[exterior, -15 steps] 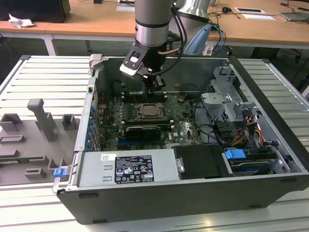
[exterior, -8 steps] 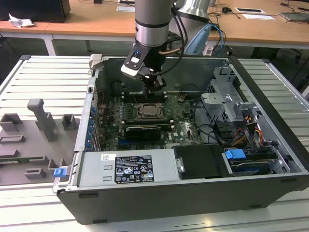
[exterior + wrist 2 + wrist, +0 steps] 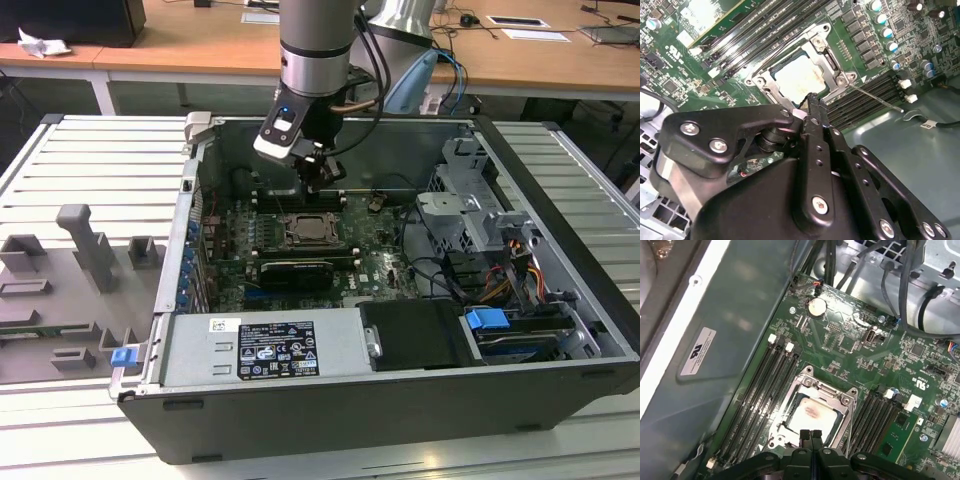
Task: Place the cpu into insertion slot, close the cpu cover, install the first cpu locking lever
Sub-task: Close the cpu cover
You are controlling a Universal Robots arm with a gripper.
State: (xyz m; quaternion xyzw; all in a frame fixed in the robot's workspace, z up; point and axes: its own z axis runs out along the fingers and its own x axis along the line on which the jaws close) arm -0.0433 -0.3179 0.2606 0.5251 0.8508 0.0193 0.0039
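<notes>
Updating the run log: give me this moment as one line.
cpu: seated, under cover | cover: down | pincer: shut, at cover edge

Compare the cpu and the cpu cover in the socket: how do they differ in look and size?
The cpu is a solid pale beige plate with a darker smear at its middle; the cpu cover is a silvery-grey frame with an open centre. The cpu cover is the larger, and its rim runs around the cpu. Both are square and lie flat on the motherboard.
</notes>
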